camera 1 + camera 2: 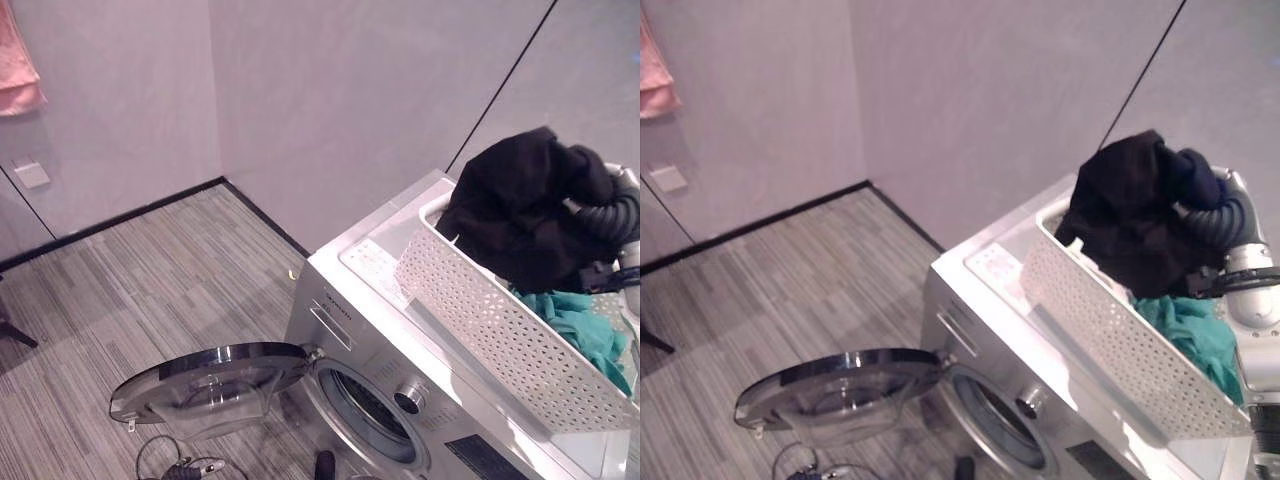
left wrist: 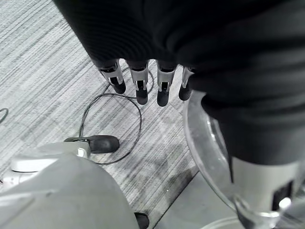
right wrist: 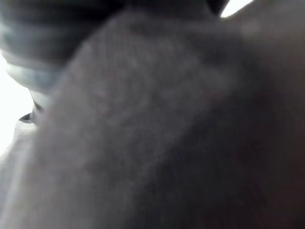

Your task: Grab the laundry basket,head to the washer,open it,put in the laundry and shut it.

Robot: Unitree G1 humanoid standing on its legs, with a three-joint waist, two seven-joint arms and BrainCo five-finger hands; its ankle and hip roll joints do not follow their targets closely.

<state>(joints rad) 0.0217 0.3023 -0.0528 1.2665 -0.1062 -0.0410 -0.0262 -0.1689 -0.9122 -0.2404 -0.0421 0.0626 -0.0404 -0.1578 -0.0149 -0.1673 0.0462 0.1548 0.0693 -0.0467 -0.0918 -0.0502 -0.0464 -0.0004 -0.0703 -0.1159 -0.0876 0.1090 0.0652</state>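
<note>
The silver washer [image 1: 345, 270] stands with its round door [image 1: 210, 385] swung wide open and upright over the floor, and the drum opening [image 1: 365, 410] is bare. On the washer's top sits the white perforated laundry basket [image 1: 500, 330] with a teal cloth [image 1: 585, 330] inside. A black garment [image 1: 520, 205] is raised above the basket, bunched over my right hand [image 1: 1215, 215]; only its ribbed cover shows, and dark cloth [image 3: 167, 133] covers the rest. My left hand [image 2: 138, 86] hangs low beside the door's glass [image 2: 205, 138], fingers straight, holding nothing.
Two grey walls meet in a corner just behind the washer. A pink towel [image 1: 15, 60] hangs on the left wall above a wall switch [image 1: 32, 175]. Striped grey floor [image 1: 150, 270] stretches to the left of the open door.
</note>
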